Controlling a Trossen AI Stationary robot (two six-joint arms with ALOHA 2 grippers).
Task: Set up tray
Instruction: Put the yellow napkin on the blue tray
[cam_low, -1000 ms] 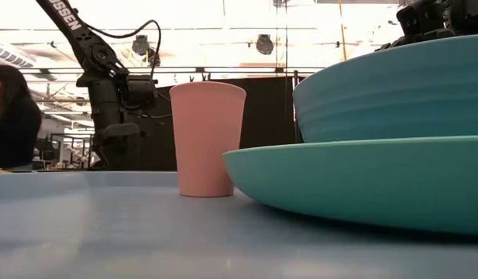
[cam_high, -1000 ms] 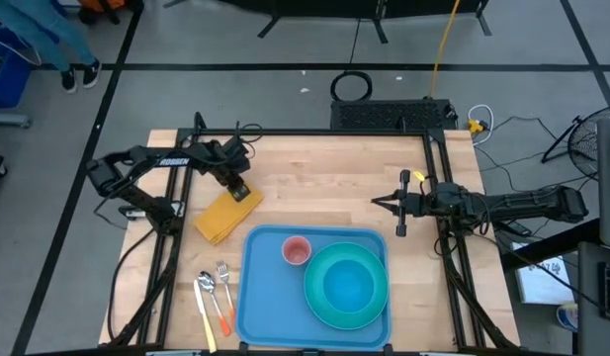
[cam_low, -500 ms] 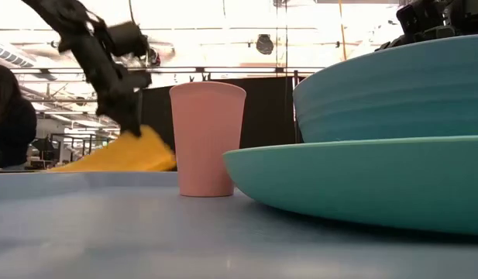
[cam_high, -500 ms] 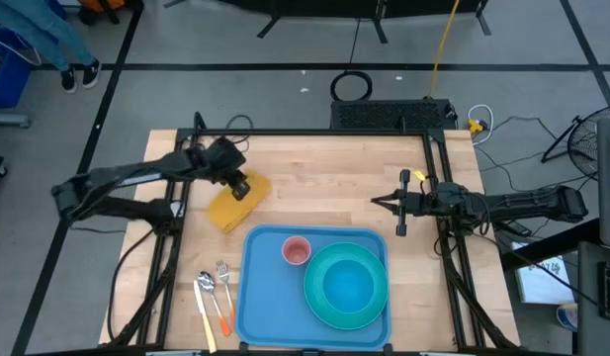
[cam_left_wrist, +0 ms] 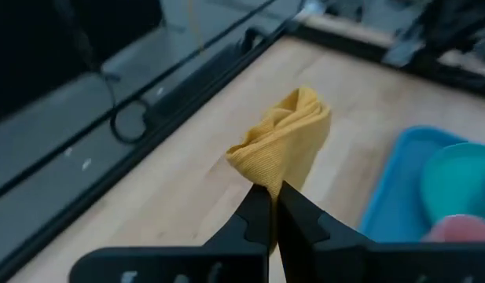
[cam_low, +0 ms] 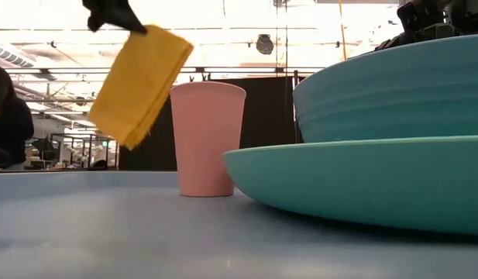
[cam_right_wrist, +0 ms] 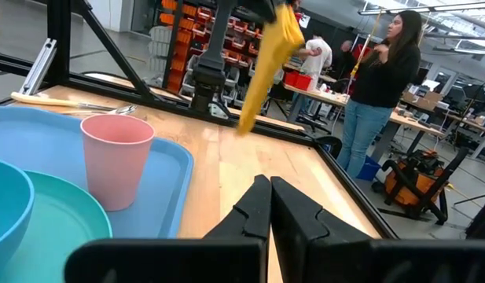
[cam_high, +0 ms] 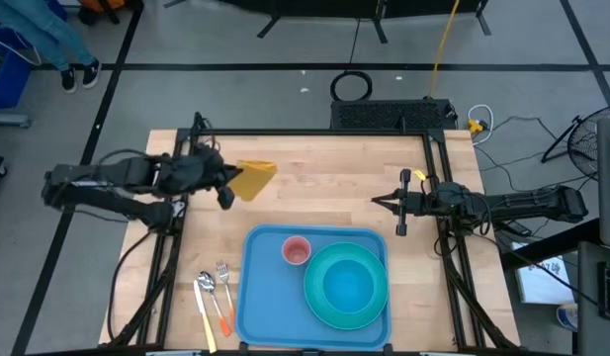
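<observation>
Jaws clamped on a folded yellow cloth (cam_high: pixel 253 179), the left gripper (cam_high: pixel 228 184) holds it clear above the wooden surface (cam_high: pixel 324 188), the fabric hanging free. The blue tray (cam_high: pixel 265 287) lies near the front edge, toward the right arm and nearer the front than the cloth, closer to the left arm. Flat, low-rimmed, round-cornered, it carries a pink cup (cam_high: pixel 297 251), a teal plate (cam_high: pixel 329 307) and bowl (cam_high: pixel 348 285). The right gripper (cam_high: pixel 396 205) waits beyond the tray's far corner, jaws closed and empty.

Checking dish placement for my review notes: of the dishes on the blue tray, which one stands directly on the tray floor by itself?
The pink cup. It stands alone near the tray's far left corner, while the bowl sits inside the teal plate.
</observation>
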